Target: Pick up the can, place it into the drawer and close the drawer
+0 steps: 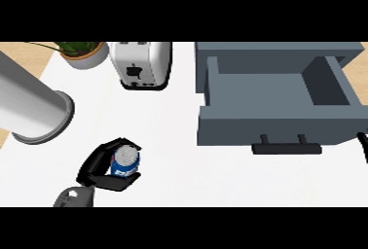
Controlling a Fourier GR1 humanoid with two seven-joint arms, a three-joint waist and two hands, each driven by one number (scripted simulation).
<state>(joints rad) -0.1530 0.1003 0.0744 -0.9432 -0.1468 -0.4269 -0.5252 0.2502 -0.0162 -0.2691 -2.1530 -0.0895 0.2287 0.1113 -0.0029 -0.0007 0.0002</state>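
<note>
Head view: my left hand [101, 171] has its fingers [108, 148] curled round the can [126, 161], upright on the desk [179, 160] at 7 o'clock. The drawer [277, 127] stands open at 2 o'clock, ready to receive it. Right hand: barely visible.

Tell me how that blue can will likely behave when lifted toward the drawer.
The can looks rigid and small, so probably light. Its smooth round wall may slip or roll if released sideways. The left robot hand curls round it, and it stands upright.
</note>
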